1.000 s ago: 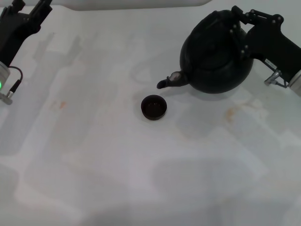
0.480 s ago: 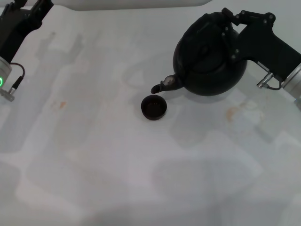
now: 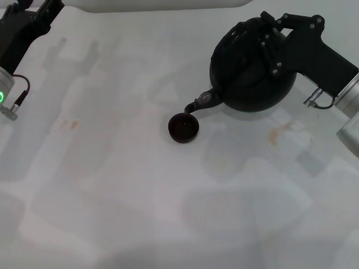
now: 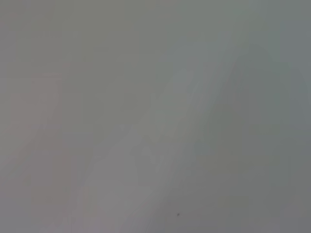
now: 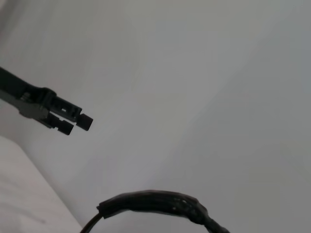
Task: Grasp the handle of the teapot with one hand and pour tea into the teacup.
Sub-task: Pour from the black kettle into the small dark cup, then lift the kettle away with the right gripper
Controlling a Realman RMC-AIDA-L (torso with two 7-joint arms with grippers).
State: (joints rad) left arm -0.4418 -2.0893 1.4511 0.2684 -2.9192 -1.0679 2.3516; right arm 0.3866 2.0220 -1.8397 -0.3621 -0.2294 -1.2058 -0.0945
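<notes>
The white table (image 3: 140, 196) fills the view, with much bare room in front. At far right the right gripper (image 3: 275, 33) is closed on the handle (image 3: 263, 25) of the tilted teapot (image 3: 247, 78), spout over the teacup (image 3: 183, 128). The left gripper (image 3: 33, 11) waits at the far left corner, open.

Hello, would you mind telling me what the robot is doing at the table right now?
The right gripper holds the teapot by its handle, lifted and tipped so the spout sits just over the rim of the teacup. The left gripper is parked at the table's far left corner.
</notes>
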